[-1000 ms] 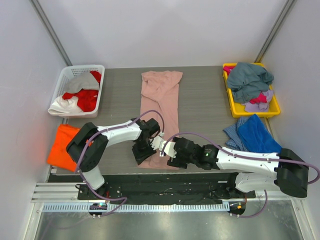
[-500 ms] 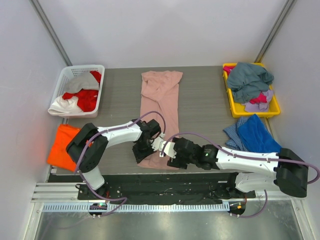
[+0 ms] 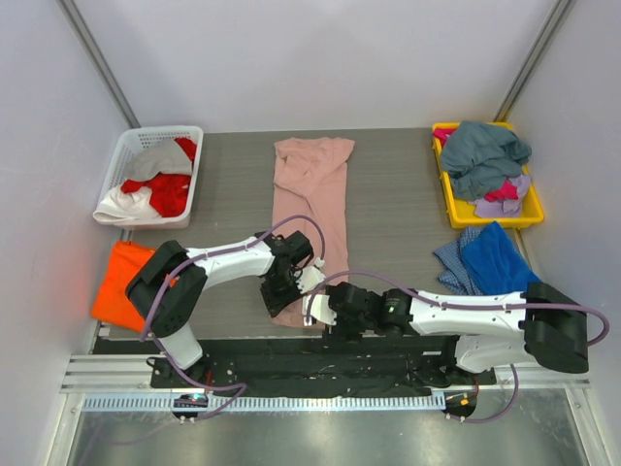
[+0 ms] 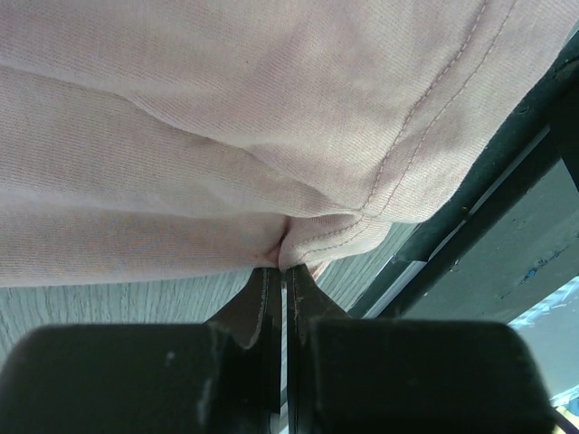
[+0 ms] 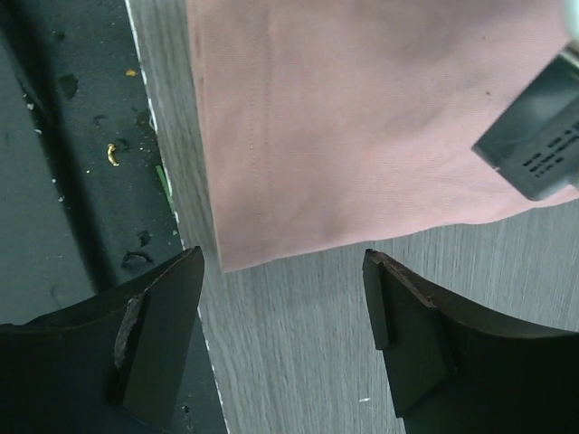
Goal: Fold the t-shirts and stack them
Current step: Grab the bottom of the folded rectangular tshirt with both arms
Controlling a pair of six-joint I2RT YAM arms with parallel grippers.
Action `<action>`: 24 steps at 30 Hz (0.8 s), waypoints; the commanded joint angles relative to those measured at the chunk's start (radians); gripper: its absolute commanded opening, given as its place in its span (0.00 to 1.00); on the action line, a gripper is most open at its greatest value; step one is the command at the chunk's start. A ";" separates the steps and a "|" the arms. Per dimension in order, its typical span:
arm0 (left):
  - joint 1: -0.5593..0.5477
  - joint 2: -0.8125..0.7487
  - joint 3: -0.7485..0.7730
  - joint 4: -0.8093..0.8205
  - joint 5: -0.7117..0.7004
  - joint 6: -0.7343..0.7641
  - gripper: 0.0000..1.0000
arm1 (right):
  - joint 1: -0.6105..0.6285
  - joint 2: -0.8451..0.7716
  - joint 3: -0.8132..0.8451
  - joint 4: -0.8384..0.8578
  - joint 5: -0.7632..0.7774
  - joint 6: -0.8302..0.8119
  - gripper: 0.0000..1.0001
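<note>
One pink t-shirt (image 4: 271, 108), its near hem within the left hand (image 4: 282, 269)

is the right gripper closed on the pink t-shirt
No, in the right wrist view the right gripper stands wide open just short of the corner of the pink t-shirt, holding nothing.
</note>
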State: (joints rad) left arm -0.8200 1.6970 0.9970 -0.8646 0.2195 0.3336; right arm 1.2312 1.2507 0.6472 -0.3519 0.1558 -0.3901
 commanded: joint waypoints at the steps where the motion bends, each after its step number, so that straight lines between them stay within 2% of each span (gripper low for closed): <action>1: -0.005 -0.028 0.019 0.052 0.001 0.022 0.00 | 0.020 0.004 0.034 0.002 -0.019 0.007 0.78; 24: -0.004 -0.069 -0.004 0.045 0.004 0.041 0.00 | 0.031 0.073 0.026 0.056 0.024 -0.053 0.71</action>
State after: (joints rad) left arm -0.8207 1.6726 0.9962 -0.8345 0.2100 0.3531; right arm 1.2552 1.3075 0.6472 -0.3492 0.1673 -0.4175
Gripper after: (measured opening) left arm 0.025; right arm 0.720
